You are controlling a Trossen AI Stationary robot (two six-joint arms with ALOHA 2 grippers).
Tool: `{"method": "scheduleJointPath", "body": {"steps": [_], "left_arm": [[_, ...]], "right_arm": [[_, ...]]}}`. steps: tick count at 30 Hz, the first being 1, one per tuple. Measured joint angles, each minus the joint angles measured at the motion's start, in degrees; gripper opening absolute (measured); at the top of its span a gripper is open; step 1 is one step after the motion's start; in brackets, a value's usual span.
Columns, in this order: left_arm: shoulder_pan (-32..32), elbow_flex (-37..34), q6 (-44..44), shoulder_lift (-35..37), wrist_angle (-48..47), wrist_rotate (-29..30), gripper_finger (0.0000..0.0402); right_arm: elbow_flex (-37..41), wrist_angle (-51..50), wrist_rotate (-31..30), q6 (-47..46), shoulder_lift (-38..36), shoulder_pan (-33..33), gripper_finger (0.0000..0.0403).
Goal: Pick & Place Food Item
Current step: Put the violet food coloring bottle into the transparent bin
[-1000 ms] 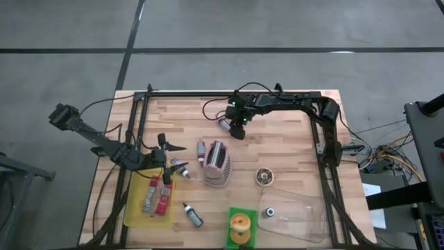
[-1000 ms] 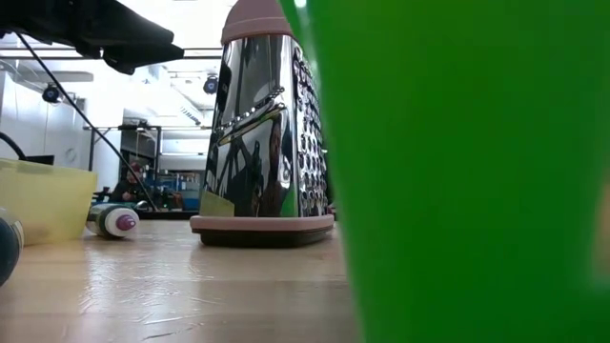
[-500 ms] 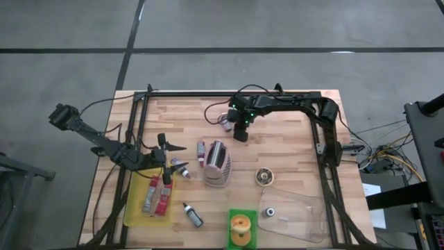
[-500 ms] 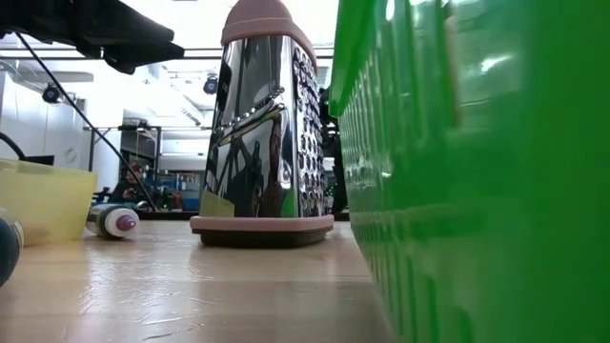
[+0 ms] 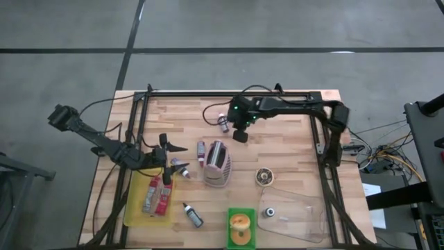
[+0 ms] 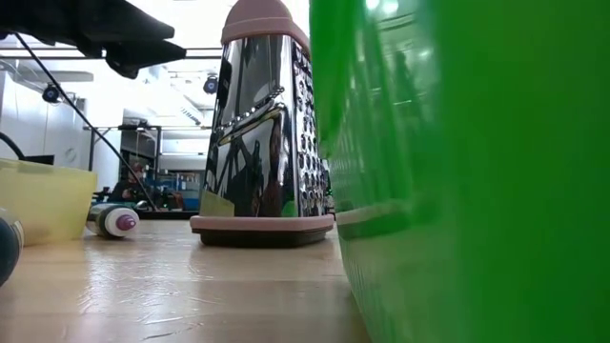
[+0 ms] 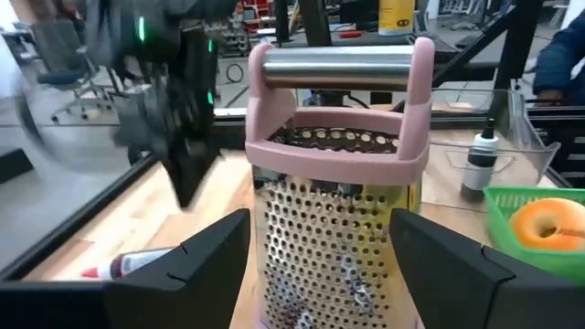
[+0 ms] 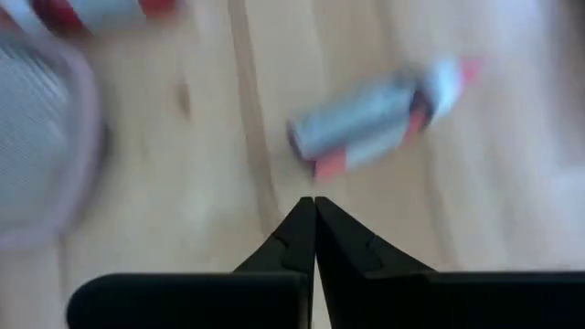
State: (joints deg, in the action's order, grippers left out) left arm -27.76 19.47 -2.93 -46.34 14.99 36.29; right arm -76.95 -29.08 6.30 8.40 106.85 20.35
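Note:
A small grey-and-red tube (image 5: 223,124) lies flat on the wooden table near its far edge. My right gripper (image 5: 241,136) hovers just to the right of it, shut with nothing between the fingers. In the right wrist view the tube (image 8: 375,123) lies beyond the shut fingertips (image 8: 315,203), apart from them. My left gripper (image 5: 173,161) waits open at the table's left. It faces the pink-framed metal grater (image 7: 338,183) with its fingers wide apart (image 7: 320,265).
The grater (image 5: 216,164) stands mid-table. A yellow bin (image 5: 136,208) of red packets sits near left, with a green basket (image 5: 231,239) holding a ring-shaped pastry (image 5: 240,223) and a clear tray (image 5: 295,208) at the near edge. Further tubes (image 5: 200,148), a dark bottle (image 5: 192,214) and a round strainer (image 5: 263,176) lie about.
My right gripper has shut on nothing next to the tube and has lifted off the table, drifting a little toward the right and near edges. The tube stays lying on the wood.

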Motion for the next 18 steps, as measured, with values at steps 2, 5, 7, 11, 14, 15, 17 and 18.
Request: {"method": "scheduleJointPath", "body": {"steps": [2, 5, 7, 11, 14, 15, 17, 18], "left_arm": [[0.27, 0.00, -0.92, -0.26, -0.20, -1.26, 0.0266], [0.56, 0.01, -2.92, -1.08, -1.89, -2.58, 0.0266], [1.09, 0.01, -4.83, -1.92, -3.00, -3.85, 0.0266], [2.25, 0.01, -8.26, -4.74, -4.71, -6.06, 0.0266], [3.11, 0.01, -9.54, -7.14, -4.77, -6.58, 0.0266], [3.62, 0.01, -10.04, -7.85, -4.78, -6.87, 0.0266], [4.81, 0.01, -11.34, -9.07, -5.51, -7.00, 0.0266], [5.47, 0.01, -11.93, -9.68, -6.29, -7.49, 0.0266]], "right_arm": [[1.60, 4.15, 1.47, 0.09, -4.41, -0.70, 0.0008], [4.62, 9.29, 2.48, -0.70, -11.34, -2.35, 0.0008], [7.65, 12.59, 2.52, -0.70, -16.30, -4.09, 0.0008], [14.48, 19.64, 2.50, -1.57, -26.21, -8.91, 0.0008], [20.46, 25.72, 0.08, -3.37, -32.70, -13.83, 0.0008], [22.29, 27.17, -1.78, -3.79, -34.54, -15.70, 0.0008], [25.29, 28.78, -6.24, -4.30, -37.79, -19.58, 0.0008], [26.32, 28.90, -8.48, -4.37, -39.01, -21.43, 0.0009]]}}
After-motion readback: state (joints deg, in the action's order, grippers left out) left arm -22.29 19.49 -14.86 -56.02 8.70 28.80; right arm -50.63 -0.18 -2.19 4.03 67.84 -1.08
